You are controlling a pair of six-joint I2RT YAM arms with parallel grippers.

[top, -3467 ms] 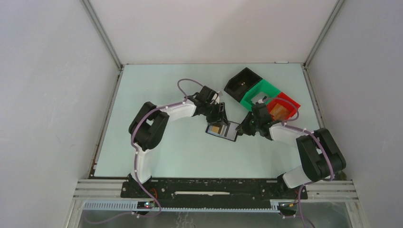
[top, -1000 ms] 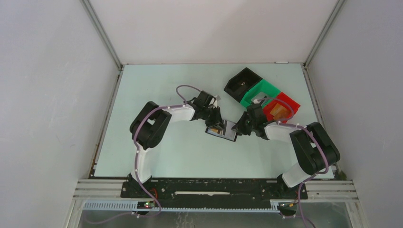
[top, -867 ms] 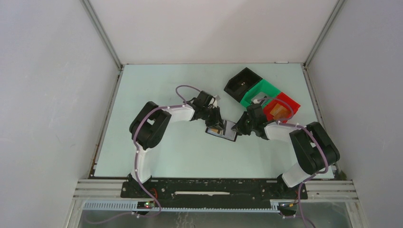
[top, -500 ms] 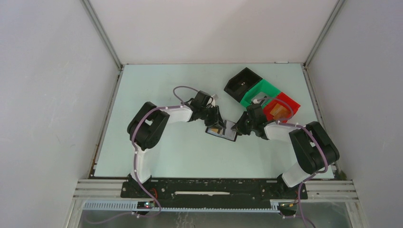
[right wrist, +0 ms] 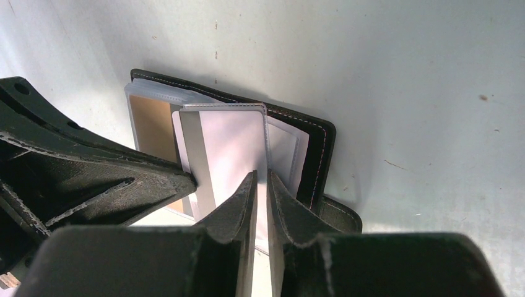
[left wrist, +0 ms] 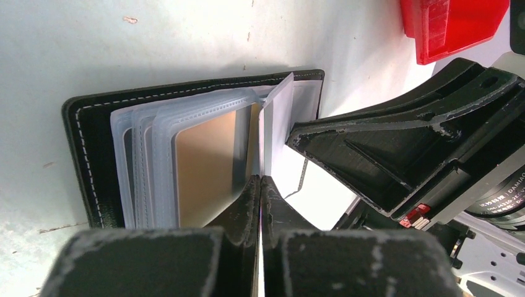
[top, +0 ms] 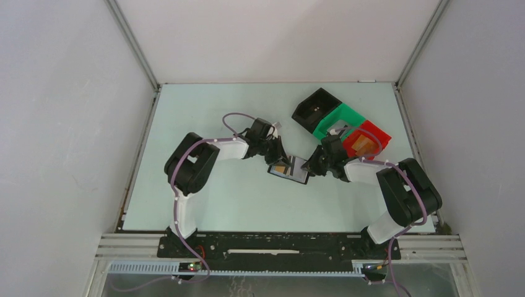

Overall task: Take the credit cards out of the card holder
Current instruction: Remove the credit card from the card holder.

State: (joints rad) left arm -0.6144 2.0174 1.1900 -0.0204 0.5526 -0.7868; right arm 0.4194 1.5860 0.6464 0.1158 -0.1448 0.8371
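The card holder [top: 289, 169] lies open on the tabletop [top: 216, 111], a little right of centre, with the two arms meeting over it from either side. The left end effector [left wrist: 260, 185] comes at it from the left and the right end effector [right wrist: 260, 182] from the right, and their tips are close together above the open halves. Inside, the clear sleeves [left wrist: 139, 161] are fanned out. One shows an orange-tan piece [left wrist: 204, 167] lying flat, and beside it a raised sleeve [right wrist: 267, 127] carrying a white credit card [right wrist: 232, 148] with a grey stripe stands up from the fold. The left end effector's fingers are pressed fully together on the lower edge of that raised sleeve. Whether they also catch the card inside cannot be told. The right end effector's fingers stand only a thin slit apart, with the pale edge of the white credit card running between them near its right side. In the right wrist view, one of the left arm's fingers [right wrist: 111, 179] touches the striped edge of the same card. Beyond the right arm, a black bin [top: 316, 106], a green bin [top: 337, 120] and a red bin [top: 369, 137] stand in a diagonal row.
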